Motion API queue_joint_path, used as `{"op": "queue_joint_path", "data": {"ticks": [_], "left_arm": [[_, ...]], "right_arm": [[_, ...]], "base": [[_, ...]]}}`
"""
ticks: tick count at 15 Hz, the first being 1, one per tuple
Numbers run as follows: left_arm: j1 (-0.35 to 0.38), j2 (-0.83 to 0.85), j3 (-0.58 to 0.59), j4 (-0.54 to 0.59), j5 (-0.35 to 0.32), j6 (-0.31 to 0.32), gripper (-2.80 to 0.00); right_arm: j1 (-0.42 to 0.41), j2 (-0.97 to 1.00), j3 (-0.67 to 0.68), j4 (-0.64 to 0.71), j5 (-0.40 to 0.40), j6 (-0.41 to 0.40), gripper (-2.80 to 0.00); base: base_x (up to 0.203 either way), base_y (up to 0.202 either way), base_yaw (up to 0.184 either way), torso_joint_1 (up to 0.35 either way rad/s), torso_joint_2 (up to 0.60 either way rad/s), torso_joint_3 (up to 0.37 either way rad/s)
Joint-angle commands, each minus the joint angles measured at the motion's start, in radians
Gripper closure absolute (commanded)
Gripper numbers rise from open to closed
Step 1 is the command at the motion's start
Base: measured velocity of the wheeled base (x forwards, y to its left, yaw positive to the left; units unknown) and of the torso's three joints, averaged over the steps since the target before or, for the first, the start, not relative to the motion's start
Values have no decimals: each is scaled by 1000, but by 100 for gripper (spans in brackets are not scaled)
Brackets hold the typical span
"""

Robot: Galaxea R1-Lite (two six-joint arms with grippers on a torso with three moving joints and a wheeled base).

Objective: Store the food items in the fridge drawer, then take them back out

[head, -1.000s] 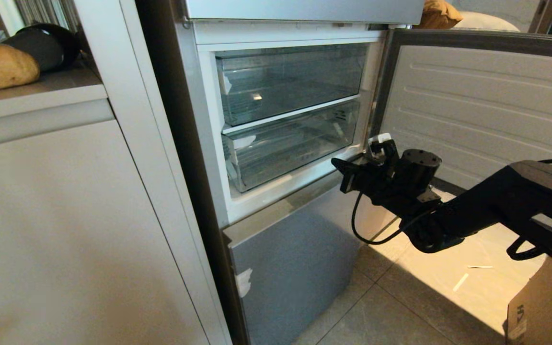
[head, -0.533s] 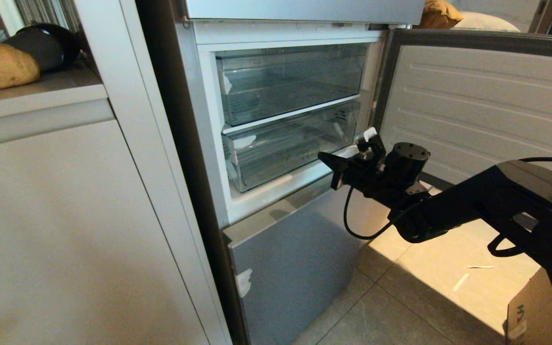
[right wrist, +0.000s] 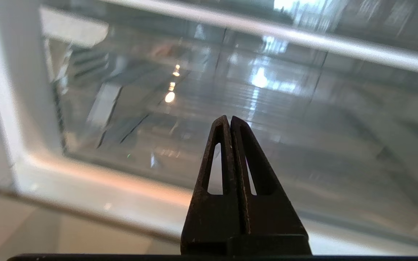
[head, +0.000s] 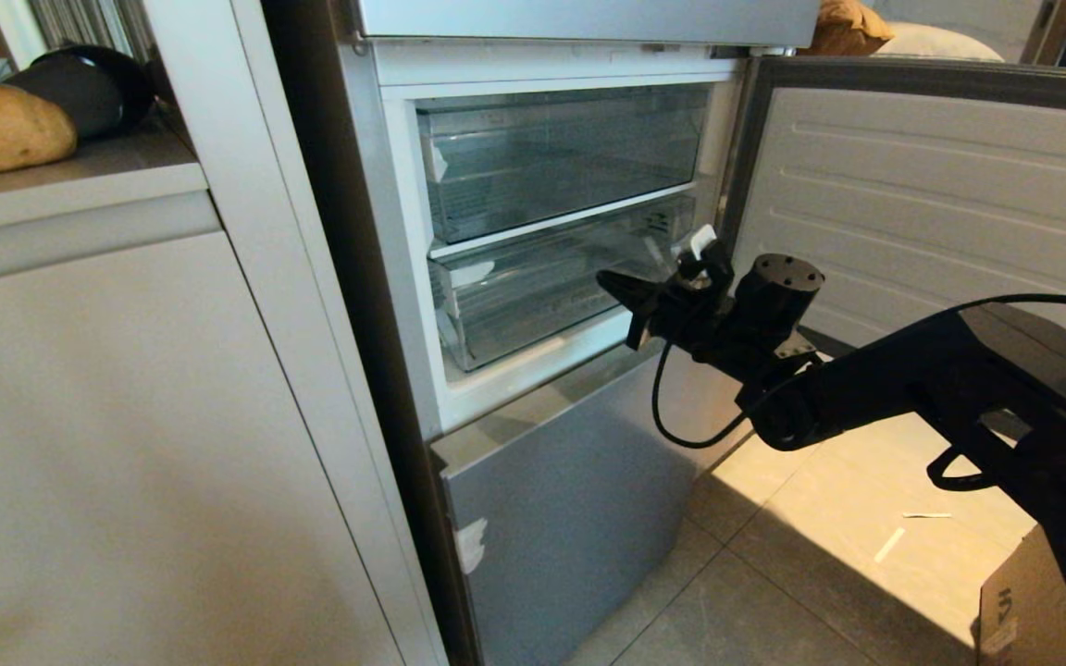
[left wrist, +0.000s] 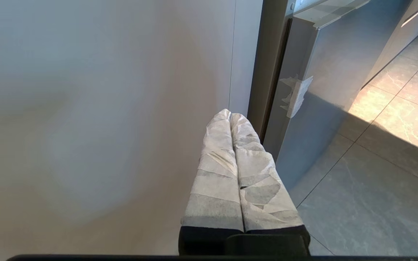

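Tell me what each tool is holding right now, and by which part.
Nothing is held. The right tool is shut empty, pointed at the lower clear fridge drawer. The left tool is shut empty too, parked low beside the cabinet front.

No legible text on the fridge, drawers, door or counter, dark printed marks on the side of a cardboard box [head: 1014, 615] at the lower right of the head view, partly cut off and too small to read, no brands, numbers or signs elsewhere
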Motion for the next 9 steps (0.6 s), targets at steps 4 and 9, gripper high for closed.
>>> {"op": "queue_joint_path", "data": {"ticks": [4,9], "left_arm": [[0,0,0,0,1,0,0],[0,0,0,0,0,1,0]], "right_arm": [[-2,77,-156,47,-12,-1,0],[-9,152,-314,145,-14,-1,0]], "base": [[0,0,0,0,0,0],[0,0,0,0,0,0]]}}
